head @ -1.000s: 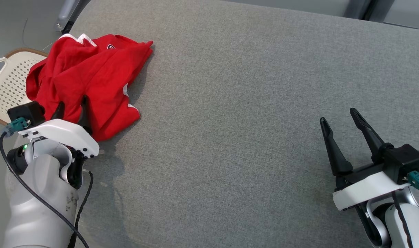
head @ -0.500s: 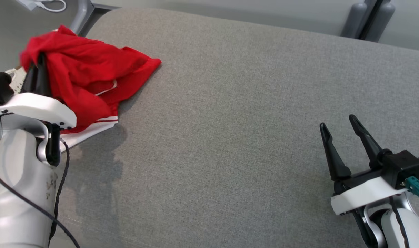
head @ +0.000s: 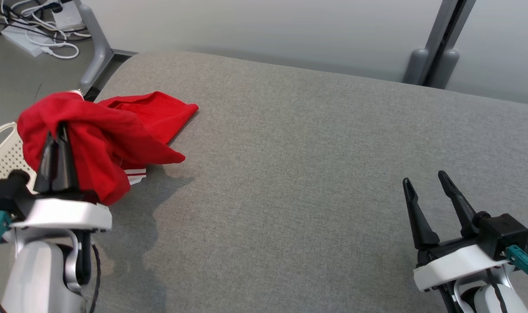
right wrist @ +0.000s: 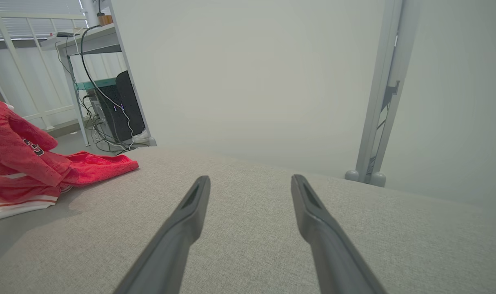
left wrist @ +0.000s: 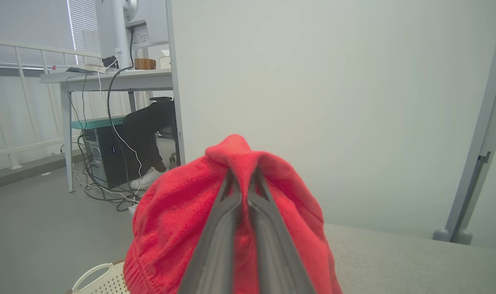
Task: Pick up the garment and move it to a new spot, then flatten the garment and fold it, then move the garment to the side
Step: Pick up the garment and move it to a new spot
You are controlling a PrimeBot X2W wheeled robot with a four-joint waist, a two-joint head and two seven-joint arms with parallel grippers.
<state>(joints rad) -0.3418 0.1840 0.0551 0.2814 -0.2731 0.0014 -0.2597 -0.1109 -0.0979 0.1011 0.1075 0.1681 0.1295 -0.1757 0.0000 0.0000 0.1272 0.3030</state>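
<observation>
The garment (head: 103, 134) is a red shirt with white trim, bunched at the left end of the grey padded table (head: 298, 174). My left gripper (head: 58, 132) is shut on a fold of it and holds that part up, while the rest trails onto the table. In the left wrist view the red cloth (left wrist: 170, 228) drapes over both closed fingers (left wrist: 215, 241). From the right wrist view the garment (right wrist: 31, 163) lies far to the left. My right gripper (head: 422, 183) stands open over the table's right side with nothing between its fingers (right wrist: 178, 228).
A white perforated basket (head: 1, 152) sits off the table's left edge, below the lifted cloth. Cables and a power strip (head: 33, 26) lie on the floor beyond. A grey post (head: 437, 48) rises behind the far edge. A person's leg and shoe (left wrist: 147, 134) show under a desk.
My left gripper closed on the garment and lifted it off the table. The head camera has tilted upward, so the whole picture shifted. The right gripper stayed open and moved a little.
</observation>
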